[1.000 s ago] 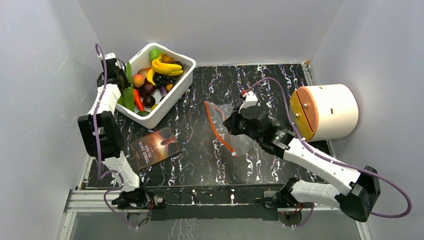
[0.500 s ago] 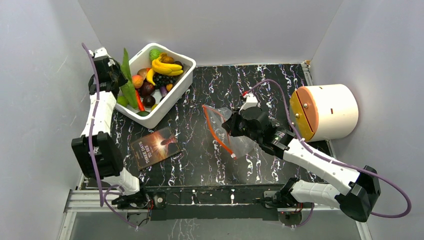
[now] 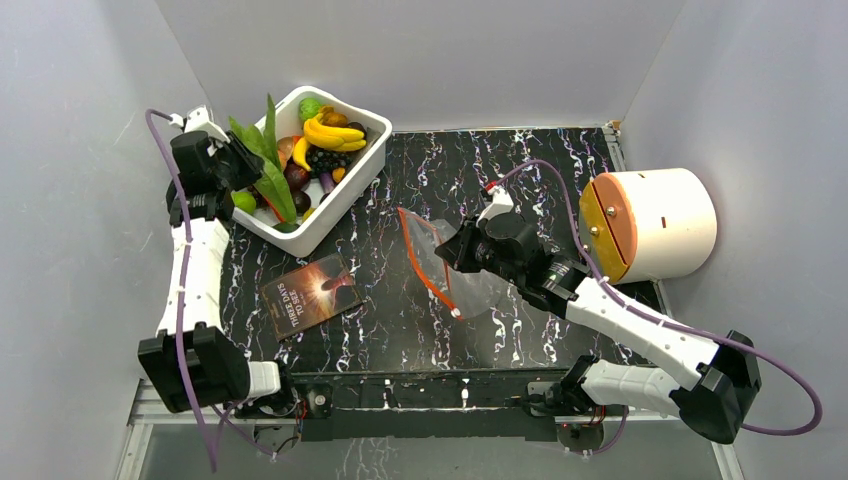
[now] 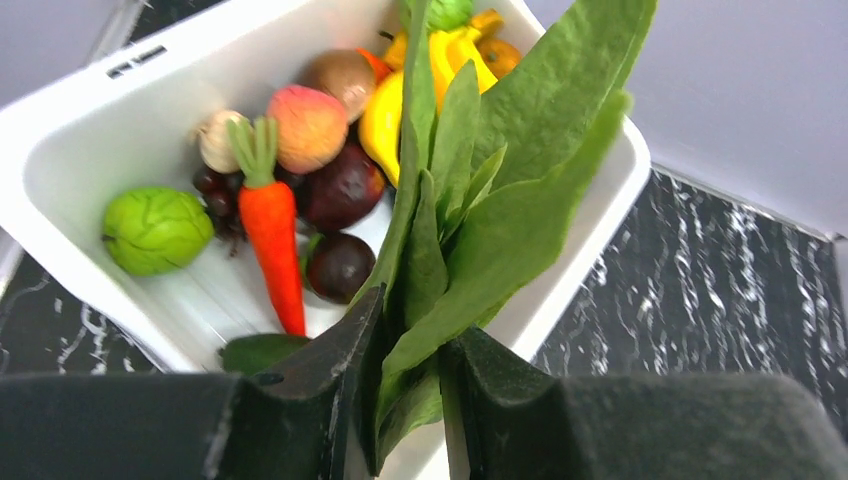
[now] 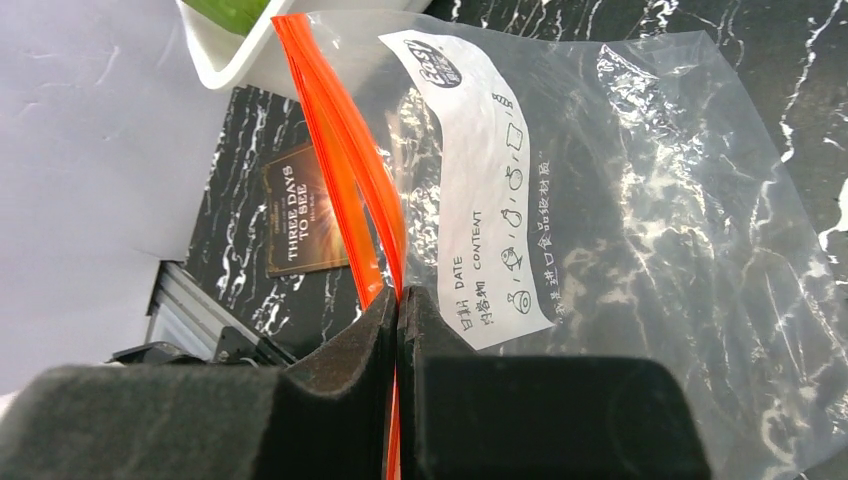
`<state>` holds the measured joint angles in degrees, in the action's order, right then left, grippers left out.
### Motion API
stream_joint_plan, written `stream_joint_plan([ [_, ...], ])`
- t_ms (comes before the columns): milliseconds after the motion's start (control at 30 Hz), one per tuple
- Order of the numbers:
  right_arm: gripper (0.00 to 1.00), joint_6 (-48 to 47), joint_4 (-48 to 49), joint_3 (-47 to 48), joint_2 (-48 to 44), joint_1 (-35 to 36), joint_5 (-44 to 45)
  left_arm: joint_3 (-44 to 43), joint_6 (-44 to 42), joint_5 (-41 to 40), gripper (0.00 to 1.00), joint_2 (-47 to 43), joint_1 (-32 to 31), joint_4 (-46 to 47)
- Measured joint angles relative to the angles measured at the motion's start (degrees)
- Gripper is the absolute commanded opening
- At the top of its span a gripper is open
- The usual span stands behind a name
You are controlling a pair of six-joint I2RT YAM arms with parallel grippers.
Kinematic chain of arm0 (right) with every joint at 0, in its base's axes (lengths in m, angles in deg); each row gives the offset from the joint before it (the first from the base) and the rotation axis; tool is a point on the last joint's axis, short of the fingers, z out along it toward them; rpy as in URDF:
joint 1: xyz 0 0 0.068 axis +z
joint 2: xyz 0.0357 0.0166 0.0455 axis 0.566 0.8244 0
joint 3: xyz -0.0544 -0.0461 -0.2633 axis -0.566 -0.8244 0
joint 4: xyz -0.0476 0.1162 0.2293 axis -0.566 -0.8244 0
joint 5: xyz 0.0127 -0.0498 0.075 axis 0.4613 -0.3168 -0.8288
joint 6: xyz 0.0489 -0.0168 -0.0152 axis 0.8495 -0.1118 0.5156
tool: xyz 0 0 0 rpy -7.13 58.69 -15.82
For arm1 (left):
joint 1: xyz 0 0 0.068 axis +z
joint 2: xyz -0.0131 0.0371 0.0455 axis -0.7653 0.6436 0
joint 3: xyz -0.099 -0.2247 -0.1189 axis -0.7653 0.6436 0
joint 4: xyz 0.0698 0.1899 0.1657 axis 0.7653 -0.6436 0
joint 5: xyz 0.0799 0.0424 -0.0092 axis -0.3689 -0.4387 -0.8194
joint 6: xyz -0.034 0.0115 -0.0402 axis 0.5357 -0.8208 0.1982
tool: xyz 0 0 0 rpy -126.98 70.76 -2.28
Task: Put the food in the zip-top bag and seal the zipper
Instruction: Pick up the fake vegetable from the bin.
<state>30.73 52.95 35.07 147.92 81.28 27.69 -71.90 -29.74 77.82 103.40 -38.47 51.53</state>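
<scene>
My left gripper (image 3: 237, 172) (image 4: 405, 330) is shut on the stem end of the long green leafy vegetable (image 3: 270, 165) (image 4: 500, 180) and holds it lifted over the white tub (image 3: 348, 180) (image 4: 80, 150). The tub holds the other food: a yellow banana bunch (image 3: 333, 133), an orange carrot (image 4: 275, 235), dark red fruits (image 4: 342, 188), a peach (image 4: 308, 127). My right gripper (image 3: 452, 250) (image 5: 398, 300) is shut on the red-orange zipper (image 3: 420, 262) (image 5: 345, 150) of the clear zip-top bag (image 3: 470, 285) (image 5: 620, 200), holding it off the table at mid-table.
A dark booklet (image 3: 311, 295) (image 5: 305, 215) lies on the black marbled table (image 3: 540, 165) left of the bag. A white cylinder with an orange face (image 3: 650, 222) stands at the right edge. Grey walls close in left, back and right.
My left gripper has lifted the leafy vegetable higher over the tub. My right gripper has shifted the bag slightly left.
</scene>
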Motion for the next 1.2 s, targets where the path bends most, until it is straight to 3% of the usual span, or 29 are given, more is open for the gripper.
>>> stream_joint_plan([
  [333,0.00,6.0,3.3,0.0,1.5,0.0,-1.3,6.0,1.7,9.8,0.21,-10.0,-2.6,0.4],
  [700,0.00,10.9,5.2,1.0,5.5,0.0,-1.8,3.8,2.5,14.5,0.19,-10.4,-6.8,-1.4],
  [1200,0.00,21.1,10.1,2.1,5.8,0.0,1.4,-0.8,12.7,24.0,0.19,-10.9,-7.8,0.7],
])
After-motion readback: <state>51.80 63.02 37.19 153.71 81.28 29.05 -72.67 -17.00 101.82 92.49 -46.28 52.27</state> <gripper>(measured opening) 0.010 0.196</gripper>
